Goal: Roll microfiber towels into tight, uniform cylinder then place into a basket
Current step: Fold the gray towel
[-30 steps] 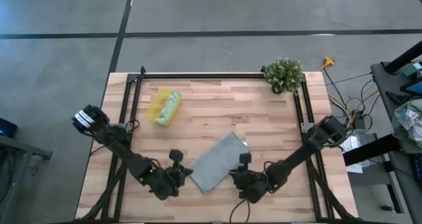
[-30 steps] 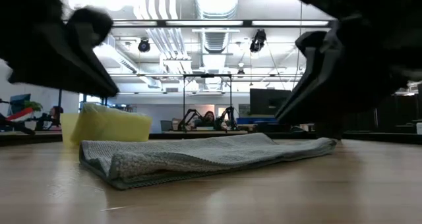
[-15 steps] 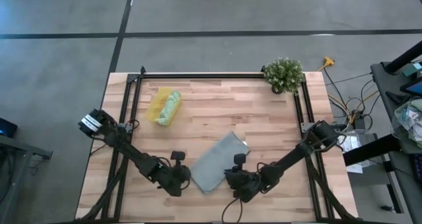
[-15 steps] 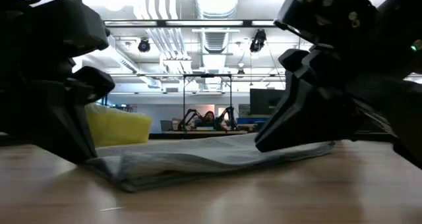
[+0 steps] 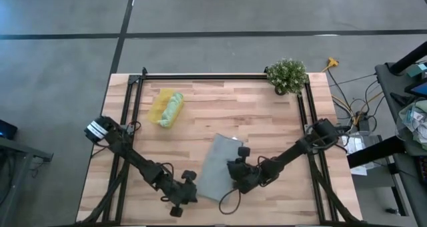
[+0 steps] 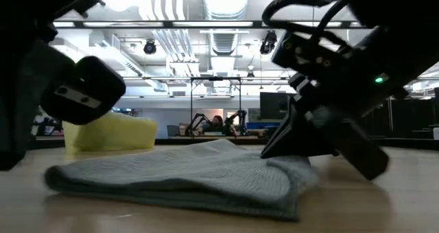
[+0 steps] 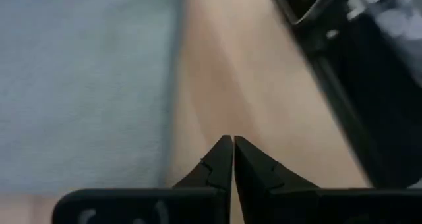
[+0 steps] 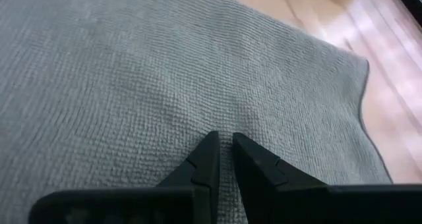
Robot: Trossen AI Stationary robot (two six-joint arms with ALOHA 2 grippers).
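Grey-blue towel (image 5: pixel 217 168) lies at lower centre of the tabletop (image 5: pixel 267 120). Left gripper (image 5: pixel 189 189) beside it, fingers together; right gripper (image 5: pixel 233 171) fingers pinch its edge.

Bare table (image 5: pixel 267 120) between basket (image 5: pixel 161 107) and potted plant (image 5: pixel 287 75); both arms crowding the grey-blue towel (image 5: pixel 218 168).
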